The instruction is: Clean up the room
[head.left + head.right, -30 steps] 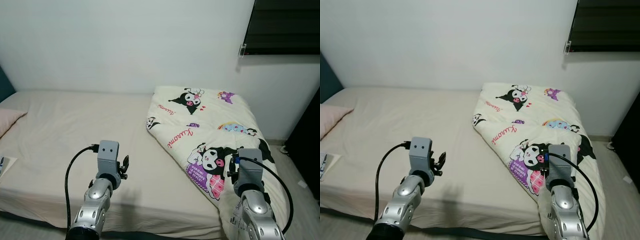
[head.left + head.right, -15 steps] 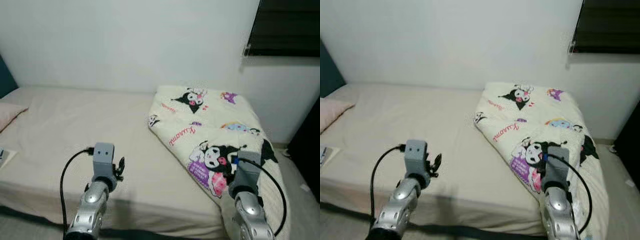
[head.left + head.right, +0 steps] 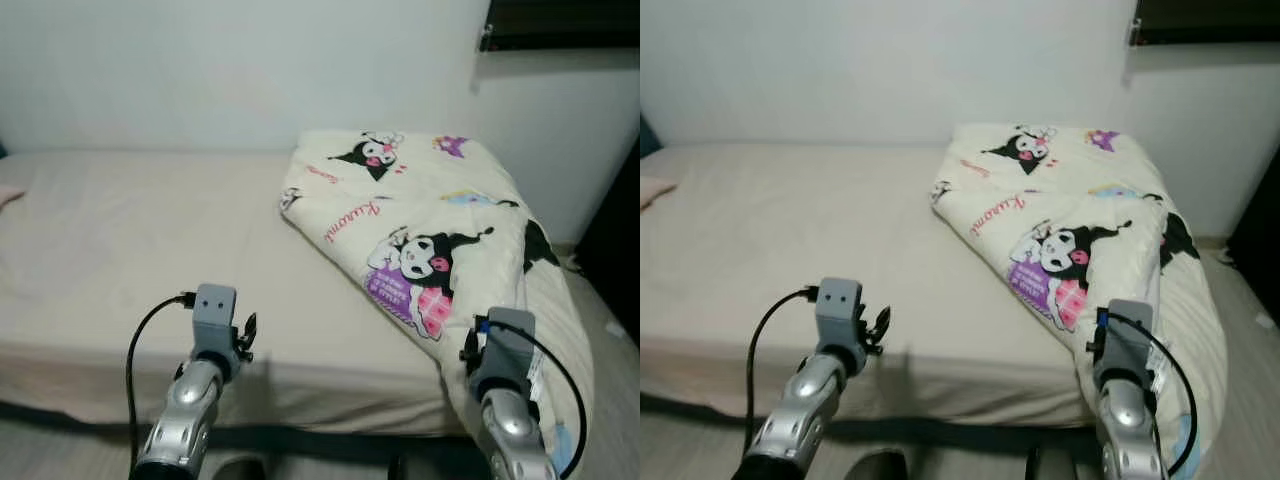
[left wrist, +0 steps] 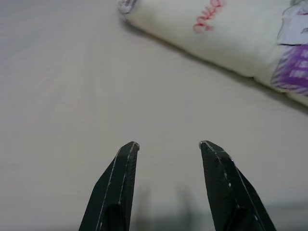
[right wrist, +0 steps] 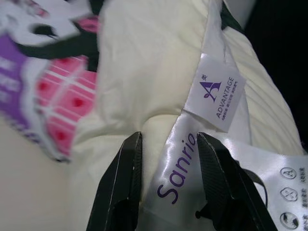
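Before me a bed [image 3: 150, 230] runs across the room, its beige sheet smooth with a few faint creases. At its far left end I can see the corner of a pink pillow [image 3: 652, 190] lying on the sheet. A plain white wall [image 3: 250, 70] rises behind the bed. High on my right a dark window [image 3: 560, 20] is set in that wall. Below it, at the right edge, something tall and black [image 3: 615, 240] stands on the pale floor [image 3: 600, 310].
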{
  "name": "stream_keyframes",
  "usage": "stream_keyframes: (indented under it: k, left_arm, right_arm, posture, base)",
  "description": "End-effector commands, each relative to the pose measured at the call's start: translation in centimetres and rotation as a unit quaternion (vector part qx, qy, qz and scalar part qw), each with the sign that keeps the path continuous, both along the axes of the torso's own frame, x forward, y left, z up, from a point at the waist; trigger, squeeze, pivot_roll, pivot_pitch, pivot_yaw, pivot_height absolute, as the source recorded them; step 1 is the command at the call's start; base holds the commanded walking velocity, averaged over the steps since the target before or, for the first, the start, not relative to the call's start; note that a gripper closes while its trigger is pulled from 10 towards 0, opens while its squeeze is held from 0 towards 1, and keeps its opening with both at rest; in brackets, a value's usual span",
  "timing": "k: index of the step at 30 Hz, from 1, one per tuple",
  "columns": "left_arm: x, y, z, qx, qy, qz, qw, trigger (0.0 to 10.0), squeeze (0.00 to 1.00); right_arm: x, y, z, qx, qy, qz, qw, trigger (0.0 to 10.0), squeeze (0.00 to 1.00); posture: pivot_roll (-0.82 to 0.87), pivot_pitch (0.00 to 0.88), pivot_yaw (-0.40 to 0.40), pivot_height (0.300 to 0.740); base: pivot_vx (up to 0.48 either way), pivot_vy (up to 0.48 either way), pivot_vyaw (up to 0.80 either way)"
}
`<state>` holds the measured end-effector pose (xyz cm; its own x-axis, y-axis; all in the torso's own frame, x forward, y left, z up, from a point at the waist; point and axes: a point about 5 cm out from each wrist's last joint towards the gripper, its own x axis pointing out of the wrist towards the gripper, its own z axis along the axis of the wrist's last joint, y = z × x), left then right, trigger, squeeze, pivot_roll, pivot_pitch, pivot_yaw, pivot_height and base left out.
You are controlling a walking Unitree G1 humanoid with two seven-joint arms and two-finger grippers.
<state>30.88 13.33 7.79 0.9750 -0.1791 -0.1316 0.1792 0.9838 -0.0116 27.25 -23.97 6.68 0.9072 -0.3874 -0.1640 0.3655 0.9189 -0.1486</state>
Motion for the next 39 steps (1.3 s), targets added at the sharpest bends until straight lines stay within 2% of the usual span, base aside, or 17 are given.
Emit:
stream_keyframes:
  k: [1,2,8,9,12,14,17,19,22,25,26,27,28,29,31,36,39]
  left_arm:
    - [0.4,-0.1,0.5,0.001,-0.004,-0.013,1.000,10.0,0.00]
    - [0.6,0.4,1.0,-0.012,-0.009,-0.006,1.000,10.0,0.00]
    - [0.9,1.5,1.6,-0.012,-0.022,0.007,1.000,10.0,0.00]
    - [0.9,1.9,1.9,-0.014,-0.027,0.013,0.999,10.0,0.00]
    - [1.0,3.1,2.6,-0.022,-0.040,0.026,0.999,10.0,0.00]
    - [1.0,3.4,2.7,-0.021,-0.043,0.026,0.999,10.0,0.00]
    - [0.8,3.9,3.2,-0.036,-0.053,0.027,0.998,10.0,0.00]
    - [0.7,3.9,3.2,-0.038,-0.053,0.026,0.998,10.0,0.00]
    - [0.5,3.4,3.7,-0.037,-0.055,0.005,0.998,10.0,0.00]
    - [0.4,3.3,3.9,-0.037,-0.057,0.002,0.998,10.0,0.00]
    - [0.2,3.3,4.4,-0.039,-0.066,0.000,0.997,10.0,0.00]
    - [0.2,3.3,4.4,-0.039,-0.066,0.000,0.997,10.0,0.00]
    - [0.0,3.3,4.6,-0.037,-0.069,0.000,0.997,10.0,0.00]
    - [0.0,3.3,4.6,-0.037,-0.069,0.000,0.997,10.0,0.00]
    - [-0.2,3.5,4.9,-0.026,-0.078,0.003,0.997,10.0,0.00]
    - [-0.7,3.9,6.4,-0.026,-0.107,0.010,0.994,10.0,0.00]
    - [-1.3,3.3,7.2,-0.033,-0.121,-0.005,0.992,10.0,0.00]
  right_arm:
    - [0.4,-0.1,0.4,-0.004,-0.002,-0.006,1.000,10.0,0.00]
    - [0.3,-0.4,0.7,-0.003,-0.007,-0.017,1.000,10.0,0.00]
    - [0.8,-0.8,1.7,-0.017,-0.026,-0.015,0.999,10.0,0.00]
    - [1.1,-0.9,2.3,-0.027,-0.034,-0.013,0.999,10.0,0.00]
    - [2.2,-1.5,4.6,-0.013,-0.091,-0.020,0.996,10.0,0.00]
    - [2.5,-1.6,5.2,-0.009,-0.106,-0.023,0.994,10.0,0.00]
    - [3.2,-3.4,6.4,0.004,-0.152,-0.056,0.987,10.0,0.00]
    - [3.3,-3.9,6.4,0.008,-0.152,-0.068,0.986,10.0,0.00]
    - [4.1,-7.0,6.1,0.058,-0.128,-0.134,0.981,10.0,0.00]
    - [4.3,-7.7,6.1,0.070,-0.127,-0.143,0.979,10.0,0.00]
    - [4.7,-8.5,6.3,0.121,-0.147,-0.140,0.972,10.0,1.00]
    - [4.7,-8.5,6.3,0.121,-0.147,-0.140,0.972,10.0,1.00]
    - [4.9,-8.6,6.4,0.151,-0.159,-0.132,0.967,10.0,1.00]
    - [4.9,-8.6,6.4,0.151,-0.159,-0.132,0.967,10.0,1.00]
    - [5.4,-8.5,6.8,0.181,-0.184,-0.107,0.960,10.0,1.00]
    - [6.4,-7.6,7.9,0.195,-0.234,-0.046,0.951,10.0,1.00]
    - [6.6,-6.9,8.2,0.206,-0.263,-0.025,0.942,10.0,1.00]
  posture:
    - [0.00,0.077,0.032,0.588]
    - [0.00,0.097,0.036,0.588]
    - [0.00,0.109,0.035,0.573]
    - [0.00,0.109,0.035,0.568]
    - [0.00,0.127,0.041,0.568]
    - [0.00,0.127,0.041,0.568]
    - [0.01,0.151,0.047,0.568]
    - [0.01,0.150,0.049,0.568]
    - [0.03,0.160,0.053,0.568]
    - [0.04,0.166,0.059,0.568]
    - [0.05,0.174,0.062,0.568]
    - [0.05,0.174,0.062,0.568]
    - [0.06,0.179,0.063,0.568]
    - [0.06,0.179,0.063,0.568]
    - [0.08,0.182,0.066,0.568]
    - [0.10,0.184,0.057,0.568]
    - [0.11,0.183,0.055,0.568]
  base:
    - [0.000,0.000,0.00]
    - [0.000,0.000,0.00]
    - [0.000,0.000,0.00]
    - [0.000,0.000,0.00]
    - [0.000,0.000,0.00]
    - [0.000,0.000,0.00]
    - [0.000,0.000,0.00]
    - [0.000,0.000,0.00]
    - [0.000,0.000,0.00]
    - [0.000,0.000,0.00]
    - [0.000,0.000,0.00]
    - [0.000,0.000,0.00]
    - [0.000,0.000,0.00]
    - [0.000,0.000,0.00]
    - [0.000,0.000,0.00]
    - [0.000,0.000,0.00]
    - [0.000,0.000,0.00]
